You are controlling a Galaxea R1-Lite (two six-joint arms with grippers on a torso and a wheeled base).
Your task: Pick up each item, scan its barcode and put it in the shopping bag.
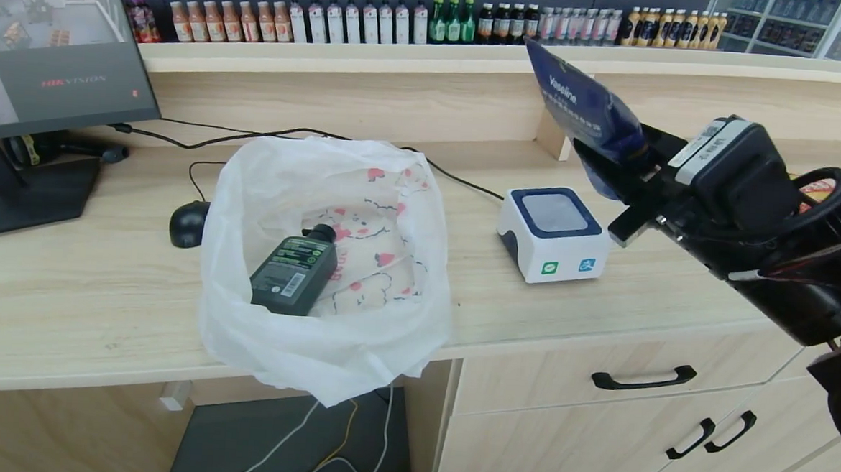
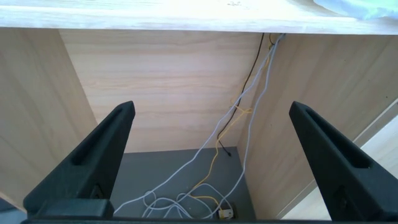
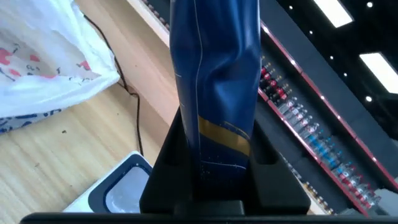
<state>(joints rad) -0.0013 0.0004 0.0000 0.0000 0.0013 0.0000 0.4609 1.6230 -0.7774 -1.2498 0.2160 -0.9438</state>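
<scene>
While the shopping bag (image 1: pixel 251 177) lies open on the counter (image 1: pixel 64 304) with a dark bottle (image 1: pixel 294 267) inside, your right gripper (image 1: pixel 611 160) is clamped on the blue pouch (image 1: pixel 584 101), raised just beyond the scanner (image 1: pixel 552 232). Bring the pouch low over the scanner's window, barcode side down and flat. Your left gripper (image 2: pixel 211 109) hangs wide under the counter. White lettering crosses the pouch; the bottle shows a barcode label.
</scene>
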